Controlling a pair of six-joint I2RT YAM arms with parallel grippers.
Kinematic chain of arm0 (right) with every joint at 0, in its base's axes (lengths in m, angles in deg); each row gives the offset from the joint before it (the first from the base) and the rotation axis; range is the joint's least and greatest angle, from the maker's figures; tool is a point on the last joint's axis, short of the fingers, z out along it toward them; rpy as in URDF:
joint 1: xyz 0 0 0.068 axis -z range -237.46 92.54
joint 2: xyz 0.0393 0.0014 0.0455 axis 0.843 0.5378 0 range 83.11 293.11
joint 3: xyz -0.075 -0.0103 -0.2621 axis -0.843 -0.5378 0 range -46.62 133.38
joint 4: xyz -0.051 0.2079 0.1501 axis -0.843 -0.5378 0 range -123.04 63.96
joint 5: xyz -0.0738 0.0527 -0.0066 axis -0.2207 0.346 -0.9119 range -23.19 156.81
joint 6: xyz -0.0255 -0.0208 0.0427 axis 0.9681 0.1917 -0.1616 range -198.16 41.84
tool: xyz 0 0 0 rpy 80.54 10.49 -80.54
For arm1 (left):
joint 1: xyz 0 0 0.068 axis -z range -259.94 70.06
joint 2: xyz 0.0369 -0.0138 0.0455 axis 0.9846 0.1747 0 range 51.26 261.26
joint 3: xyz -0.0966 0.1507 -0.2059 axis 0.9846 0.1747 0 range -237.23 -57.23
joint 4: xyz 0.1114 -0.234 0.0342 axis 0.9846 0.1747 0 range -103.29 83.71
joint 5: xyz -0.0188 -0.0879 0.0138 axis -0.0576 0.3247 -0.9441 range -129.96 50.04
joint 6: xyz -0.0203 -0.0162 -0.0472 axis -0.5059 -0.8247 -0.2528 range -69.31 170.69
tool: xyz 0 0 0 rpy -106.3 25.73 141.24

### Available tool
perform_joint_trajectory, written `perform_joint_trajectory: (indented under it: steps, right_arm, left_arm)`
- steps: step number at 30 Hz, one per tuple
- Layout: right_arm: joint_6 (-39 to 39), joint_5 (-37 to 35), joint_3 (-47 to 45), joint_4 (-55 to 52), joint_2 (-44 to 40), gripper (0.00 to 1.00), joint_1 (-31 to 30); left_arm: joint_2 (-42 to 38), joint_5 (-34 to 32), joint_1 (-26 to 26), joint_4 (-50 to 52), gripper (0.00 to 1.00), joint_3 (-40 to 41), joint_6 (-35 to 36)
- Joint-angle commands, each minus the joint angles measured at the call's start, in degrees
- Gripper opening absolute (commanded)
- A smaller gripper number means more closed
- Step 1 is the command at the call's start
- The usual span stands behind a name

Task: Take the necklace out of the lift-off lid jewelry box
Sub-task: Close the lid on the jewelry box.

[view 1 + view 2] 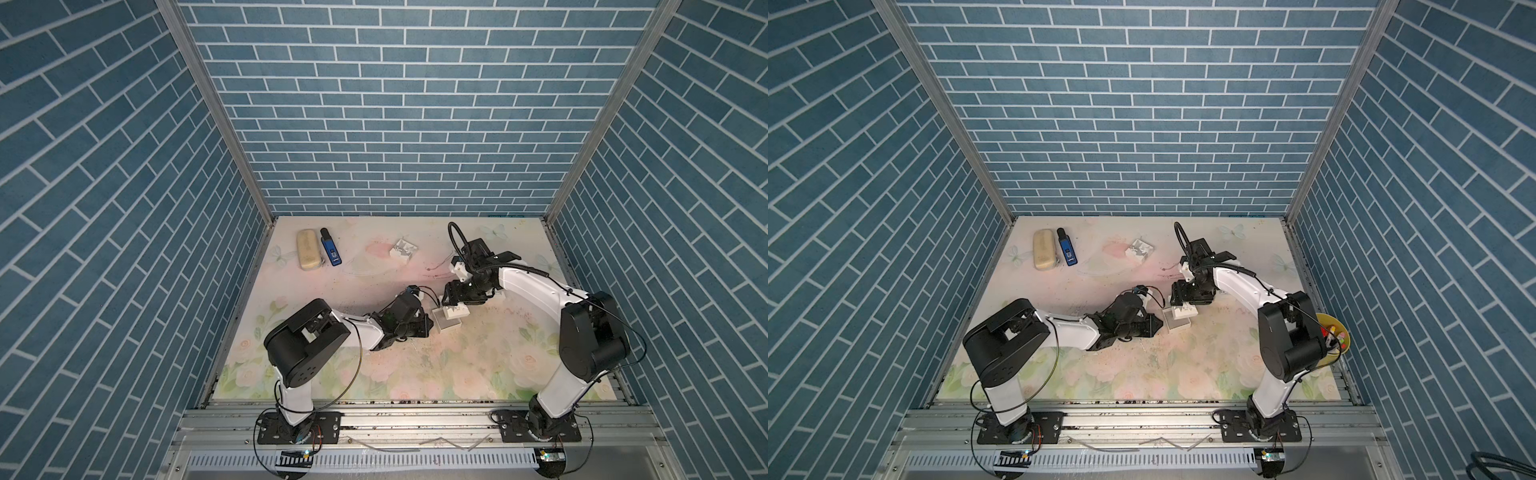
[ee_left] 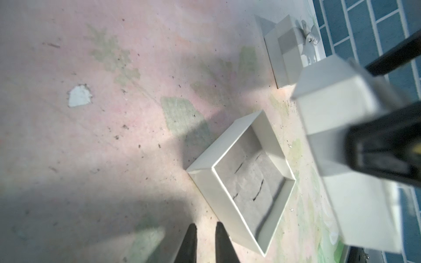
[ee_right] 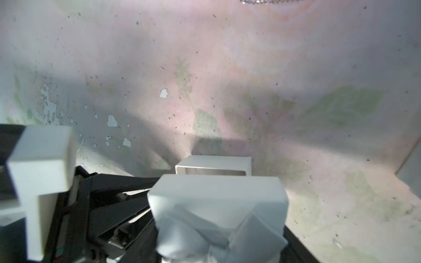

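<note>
Necklace (image 1: 429, 270) lies behind lid (image 1: 403, 251); box (image 1: 446, 324) before both.

Floral table (image 1: 374, 374) with open white box (image 1: 444, 325), ribboned lid (image 1: 403, 250), beige case (image 1: 308, 250), blue device (image 1: 331, 247), perhaps the necklace (image 1: 434, 270).

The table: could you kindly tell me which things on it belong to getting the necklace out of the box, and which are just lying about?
Belong to the job:
- the box, open and empty
- its lid, set aside
- the necklace, lying outside the box

Just lying about:
- the beige case
- the blue gadget beside it
- the yellow dish
</note>
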Motion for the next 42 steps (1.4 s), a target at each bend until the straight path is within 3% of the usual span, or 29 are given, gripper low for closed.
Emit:
perform_joint_trajectory:
  steps: [1, 13, 25, 42]
  right_arm:
    - [3.21, 2.38, 1.23, -2.92, 2.1, 0.7, -0.09]
    - [2.82, 4.64, -1.3, 0.47, 3.51, 0.71, -0.09]
    - [2.75, 0.59, -3.49, 1.19, -1.05, 0.71, -0.11]
    - [3.12, 7.65, -4.8, 5.6, 4.07, 0.72, -0.61]
  left_arm:
    - [0.21, -0.68, -0.19, 0.57, 0.17, -1.61, 0.77]
    - [1.53, -0.03, -0.19, 0.38, 0.17, -2.6, 0.16]
    - [1.93, 0.28, -0.19, 0.04, 0.17, -2.54, -0.34]
    - [2.61, 0.63, -0.11, -0.84, 0.17, -2.73, -0.6]
